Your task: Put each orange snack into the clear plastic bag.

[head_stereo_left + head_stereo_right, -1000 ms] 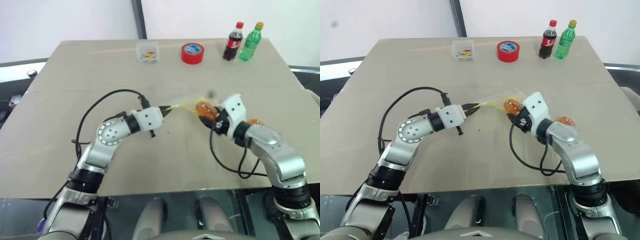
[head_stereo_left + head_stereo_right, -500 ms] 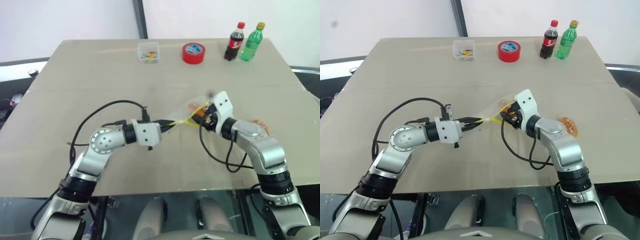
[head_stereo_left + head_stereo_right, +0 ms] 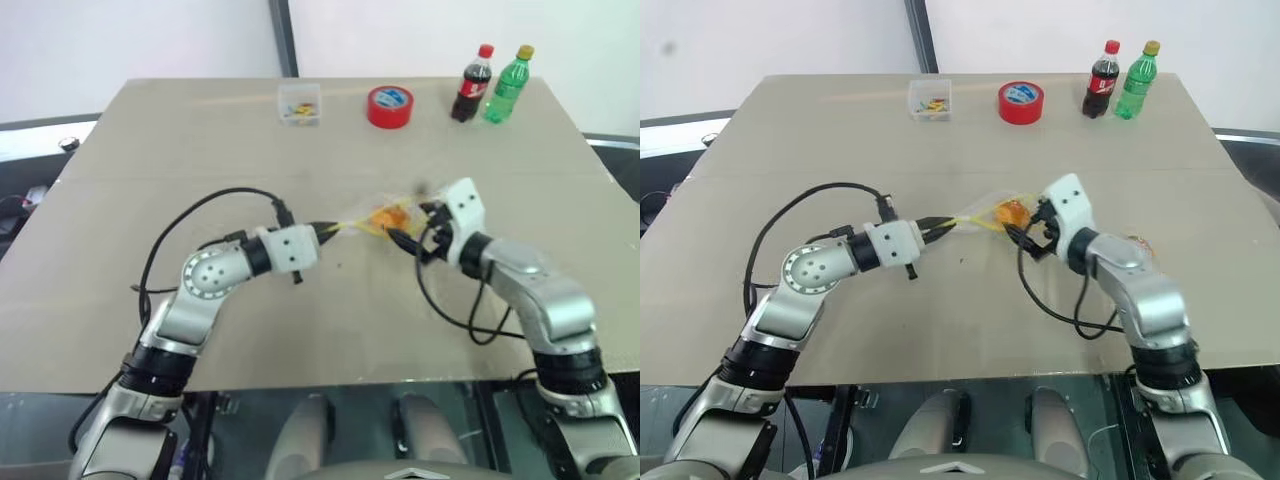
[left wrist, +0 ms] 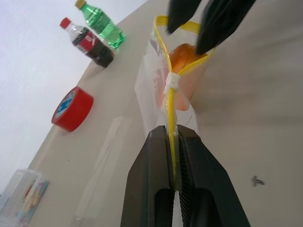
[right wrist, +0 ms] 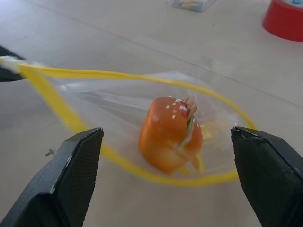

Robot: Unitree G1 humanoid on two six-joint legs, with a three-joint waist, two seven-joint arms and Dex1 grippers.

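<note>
My left gripper (image 3: 322, 232) is shut on the yellow seal strip of the clear plastic bag (image 4: 151, 80) and holds its mouth open just above the table's middle. One orange snack (image 5: 168, 135) sits inside the bag, just past the looped strip. Right at the mouth, my right gripper (image 3: 1032, 232) stands open, its fingers (image 5: 71, 175) spread on either side of the snack without touching it. A second orange snack (image 3: 1139, 243) lies on the table behind my right forearm.
At the far edge of the tan table (image 3: 150, 150) stand a small clear box (image 3: 299, 103), a red tape roll (image 3: 389, 106), a cola bottle (image 3: 469, 83) and a green bottle (image 3: 504, 84). Black cables loop off both wrists.
My right gripper carried the snack into the bag's mouth, then opened and let it go. The snack now rests in the bag. My left gripper kept its hold on the strip.
</note>
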